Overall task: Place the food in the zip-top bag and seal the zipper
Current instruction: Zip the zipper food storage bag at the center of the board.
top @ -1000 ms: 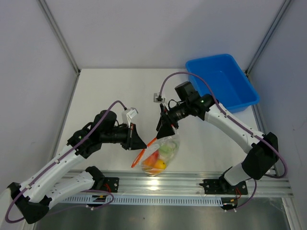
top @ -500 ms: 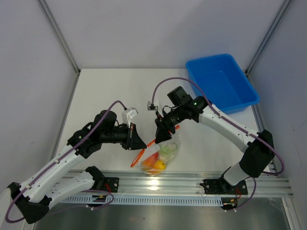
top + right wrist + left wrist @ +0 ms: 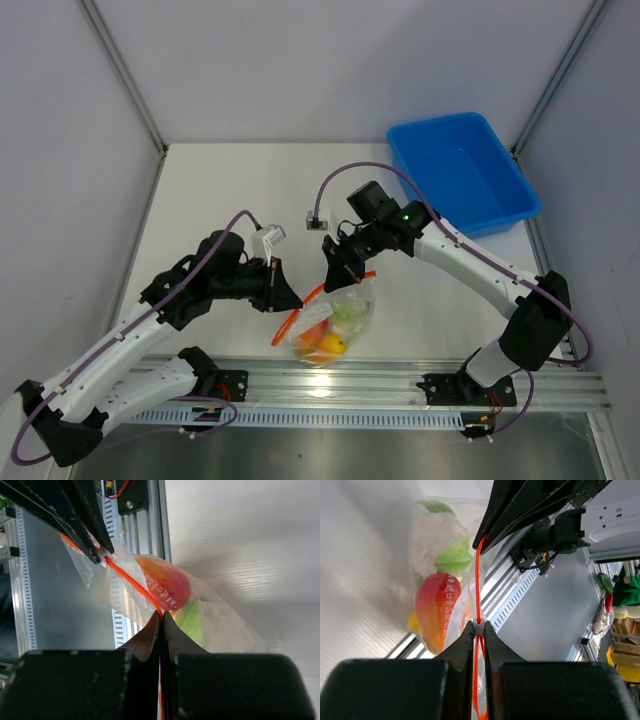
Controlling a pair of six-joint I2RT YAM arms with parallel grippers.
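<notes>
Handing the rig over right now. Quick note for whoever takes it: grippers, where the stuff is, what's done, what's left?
Left gripper: shut on the zipper, toward its left end.
Right gripper: shut on the same zipper farther along, with the strip stretched straight between the two.
Bag: below the grippers, near the front edge of the table. Inside it are the red-orange piece, the cauliflower and the yellow piece.
Done: all the food is in the bag.
Left: finish the seal. The pictures do not show how much of the zipper is closed, so check its whole length before letting go.
</notes>
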